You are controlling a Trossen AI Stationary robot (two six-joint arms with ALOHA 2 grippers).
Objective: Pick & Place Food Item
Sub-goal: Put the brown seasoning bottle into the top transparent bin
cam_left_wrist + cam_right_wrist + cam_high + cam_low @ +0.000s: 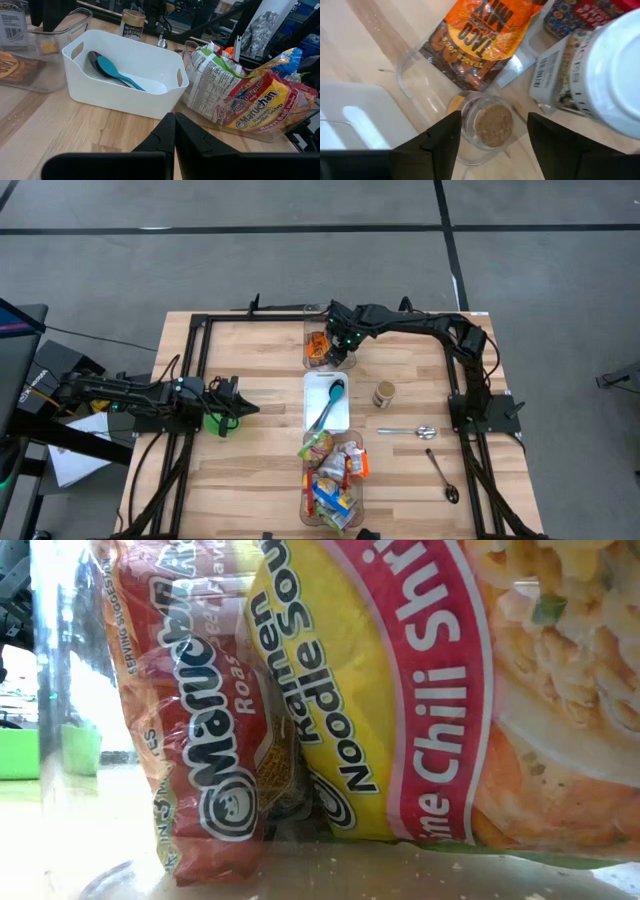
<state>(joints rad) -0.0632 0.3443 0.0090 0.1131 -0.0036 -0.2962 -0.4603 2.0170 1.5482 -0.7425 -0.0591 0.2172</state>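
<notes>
Hovering over the clear bin [322, 347] at the far side of the table, the right gripper [338, 352] is spreading its two dark fingers [432, 142] wide apart, with nothing between them. Straight below the gap, inside that bin, a small clear jar of brownish spice [488, 125] is lying near a corner, and beside it an orange taco mix packet [470, 40] is resting flat, with a white-capped bottle [605, 75] and a barcoded label just beside the jar. Next to the bin, toward the near side, a white tray [311, 416] is sitting in the table's middle, holding a teal spoon [117, 73] and a darker utensil under it. Beyond the tray, a second clear bin [360, 490] is overflowing with food packets, among them a red and yellow ramen noodle packet [260, 102] and a green and white packet [212, 82]; in the low view the same ramen wrappers are pressing against the clear wall. A small brown-lidded jar [384, 394] is standing on the wooden table [260, 480] right of the tray, with two metal spoons [405, 432] lying nearer the right edge. At the table's left side, the left gripper [240, 409] is waiting with its fingers pressed together, pointing toward the tray, near a green object [215, 423].
</notes>
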